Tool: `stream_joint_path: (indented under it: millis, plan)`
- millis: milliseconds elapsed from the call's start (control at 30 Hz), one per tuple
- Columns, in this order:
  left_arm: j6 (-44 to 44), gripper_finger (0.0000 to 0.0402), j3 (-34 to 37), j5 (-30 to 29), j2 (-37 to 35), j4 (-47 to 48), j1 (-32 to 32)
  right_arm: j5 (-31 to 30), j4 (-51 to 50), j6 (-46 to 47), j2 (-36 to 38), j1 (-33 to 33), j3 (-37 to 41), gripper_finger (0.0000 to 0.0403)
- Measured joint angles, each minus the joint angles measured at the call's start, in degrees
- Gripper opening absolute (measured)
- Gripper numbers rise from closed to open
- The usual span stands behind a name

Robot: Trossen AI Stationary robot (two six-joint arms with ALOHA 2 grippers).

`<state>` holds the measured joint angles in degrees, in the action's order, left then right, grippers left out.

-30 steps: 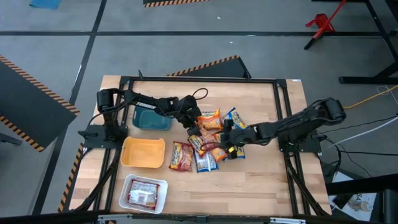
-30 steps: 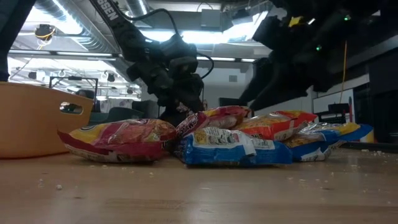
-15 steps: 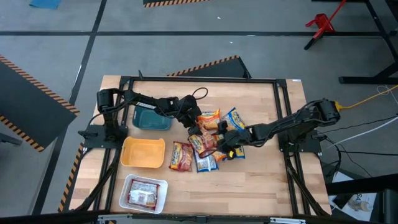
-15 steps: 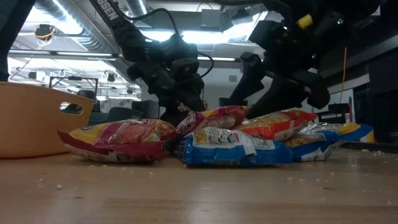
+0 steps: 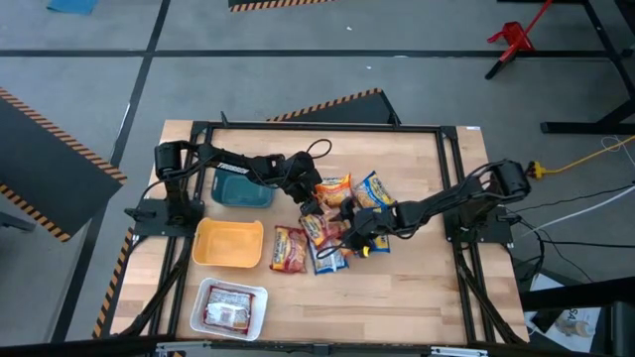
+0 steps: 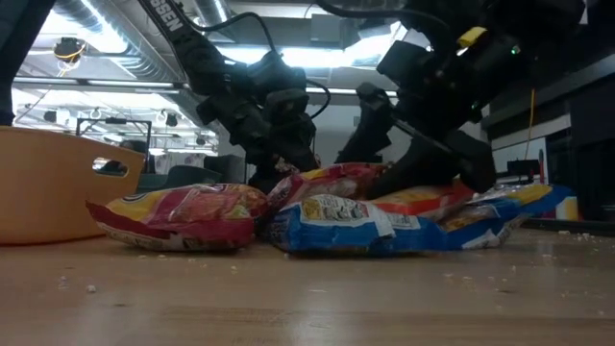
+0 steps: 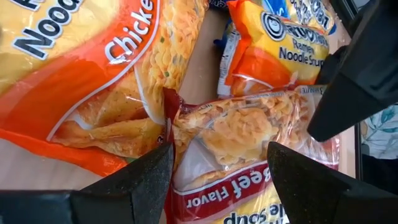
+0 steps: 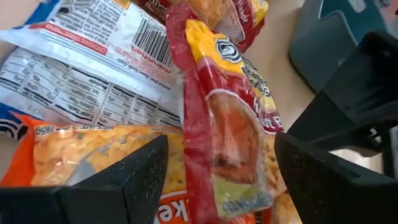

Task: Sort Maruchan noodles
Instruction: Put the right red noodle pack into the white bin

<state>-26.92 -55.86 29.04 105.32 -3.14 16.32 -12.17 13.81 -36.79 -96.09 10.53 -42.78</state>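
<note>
Both arms reach low into the noodle packets (image 5: 332, 223); left hand (image 5: 310, 204) and right hand (image 5: 354, 229) close together.

The noodle packets (image 5: 335, 223) lie heaped between the left tool (image 5: 310, 205) and right tool (image 5: 353, 230); a Beef Flavor packet (image 7: 249, 149) lies between the left tool's fingers.
</note>
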Motion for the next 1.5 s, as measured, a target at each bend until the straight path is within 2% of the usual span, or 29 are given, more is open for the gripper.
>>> stream_joint_path:
  millis: [300,533,733,967,1233,1400,1500]
  plan:
    - [0.02,0.0255,0.0,0.0,0.0,-0.61,0.0,-1.73,2.83,-5.35,-0.37,-0.08,0.04,0.0282]
    - [0.03,0.0255,0.0,0.0,0.0,-0.96,0.0,0.41,2.75,-7.87,-0.41,-0.08,0.04,0.0282]
    - [0.02,0.0255,0.0,0.0,0.0,-1.01,0.0,1.7,7.22,-11.6,-3.65,-0.05,0.04,0.0282]
    - [0.04,0.0255,0.0,-0.53,0.0,-1.33,-0.45,-1.81,8.12,-12.01,-4.8,-0.08,-0.58,0.0282]
    - [0.02,0.0255,0.0,-1.05,0.0,-1.6,-1.47,-0.24,6.92,-12.91,-5.65,-0.12,-3.79,0.0282]
    - [-0.02,0.0255,0.02,-1.05,0.02,-2.2,-2.01,0.64,5.92,-13.04,-9.09,-0.16,-5.8,0.0282]
    - [-0.44,0.0255,0.02,-1.28,0.02,-2.42,-2.19,-1.06,6.38,-13.13,-10.93,-0.05,-7.22,0.0279]
